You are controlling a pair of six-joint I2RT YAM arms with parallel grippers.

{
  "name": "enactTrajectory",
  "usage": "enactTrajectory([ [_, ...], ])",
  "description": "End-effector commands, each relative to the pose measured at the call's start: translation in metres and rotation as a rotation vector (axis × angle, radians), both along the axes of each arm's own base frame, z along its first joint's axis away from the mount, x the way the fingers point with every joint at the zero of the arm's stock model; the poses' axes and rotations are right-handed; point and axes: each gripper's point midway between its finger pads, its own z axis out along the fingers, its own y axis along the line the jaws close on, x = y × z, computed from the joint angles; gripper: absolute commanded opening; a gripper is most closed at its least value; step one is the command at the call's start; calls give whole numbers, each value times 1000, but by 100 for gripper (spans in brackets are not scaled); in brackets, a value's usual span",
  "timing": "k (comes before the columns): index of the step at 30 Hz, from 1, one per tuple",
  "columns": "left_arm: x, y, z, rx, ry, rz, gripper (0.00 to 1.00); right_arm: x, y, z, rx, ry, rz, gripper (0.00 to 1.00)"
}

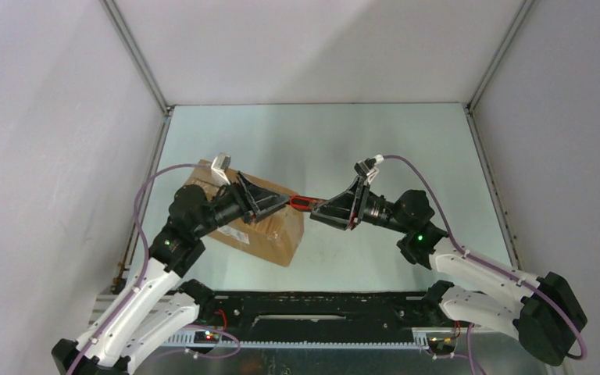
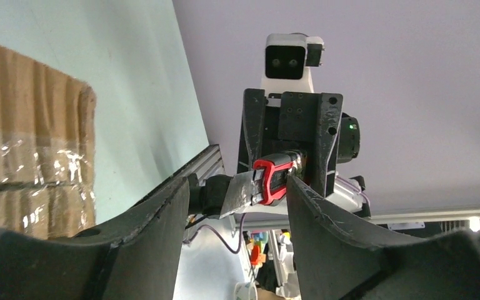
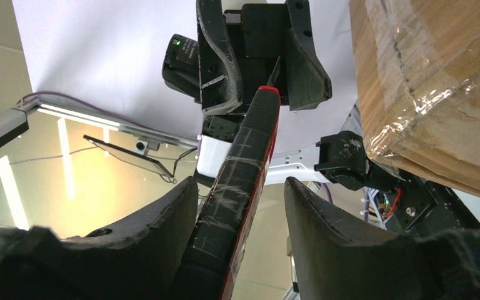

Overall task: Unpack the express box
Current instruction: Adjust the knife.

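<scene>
While the red-and-black box cutter (image 1: 303,202) was pinched in the right jaws (image 1: 318,209), the left jaws (image 1: 280,201), spread, were best kept clear of its blade above the brown taped cardboard box (image 1: 269,231).

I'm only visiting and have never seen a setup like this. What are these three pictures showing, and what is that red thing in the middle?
You see two white-and-black robot arms bolted to a table's near edge, each ending in a two-finger claw. The wide picture looks down from above; the other two come from small cameras on each wrist, so each shows its own dark fingers in front. On the pale green table lies the brown corrugated cardboard box, sealed with clear tape. The red-and-black utility knife is a cutter, its blade out. The right gripper holds its handle. The left gripper faces it with fingers apart at the blade end, not gripping.
</scene>
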Motion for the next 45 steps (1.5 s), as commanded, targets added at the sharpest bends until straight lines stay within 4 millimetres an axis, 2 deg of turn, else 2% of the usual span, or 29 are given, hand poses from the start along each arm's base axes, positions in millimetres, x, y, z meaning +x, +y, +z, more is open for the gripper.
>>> enactTrajectory([
  [1, -3, -8, 33, -105, -79, -51, 61, -5, 1, 29, 93, -70, 12, 0],
  [4, -5, -14, 40, -151, -77, -78, 59, -5, 3, 28, 96, -59, 16, 0],
  [8, -8, -21, 38, -146, -59, -100, 57, -1, 2, 36, 124, -70, 2, 0],
  [11, -9, -23, 38, -166, -48, -107, 51, -2, 5, 37, 121, -70, 10, 0],
  [13, -9, -24, 38, -175, -39, -110, 43, -1, 7, 34, 115, -65, 12, 0],
  [15, -10, -26, 40, -185, -40, -119, 26, -2, 8, 34, 119, -67, 17, 0],
  [16, -10, -27, 41, -191, -36, -118, 12, -1, 8, 33, 117, -64, 16, 0],
  [17, -10, -27, 41, -197, -29, -117, 2, -1, 8, 32, 110, -61, 16, 0],
  [18, -10, -26, 42, -205, -26, -115, 0, -1, 8, 31, 104, -57, 15, 6],
  [21, -7, -19, 41, -220, -18, -71, 0, 1, 2, 29, 90, -51, -3, 47],
  [22, -7, -15, 43, -234, -20, -55, 0, 2, -2, 29, 88, -52, -13, 58],
  [23, -5, -12, 42, -240, -19, -40, 0, 2, -5, 29, 83, -57, -21, 64],
  [28, 1, 1, 44, -243, -36, 28, 0, 0, -11, 24, 65, -53, -36, 69],
  [31, 3, 1, 42, -207, -38, 32, 0, -2, -10, 22, 61, -50, -23, 68],
  [33, 4, 2, 41, -179, -49, 39, 0, -4, -8, 22, 67, -49, -10, 61],
  [35, 4, 1, 43, -156, -59, 33, 0, -6, -7, 23, 70, -51, -5, 58],
  [39, 2, -3, 44, -99, -82, 1, 0, -4, -5, 20, 65, -43, -1, 37],
  [41, 2, -1, 38, -75, -68, 12, 0, -5, -5, 19, 64, -38, 7, 26],
  [44, 2, -1, 35, -66, -65, 7, 0, -4, -6, 15, 47, -36, 2, 22],
  [45, 2, -1, 34, -65, -64, 9, 0, -4, -7, 15, 44, -39, -1, 18],
])
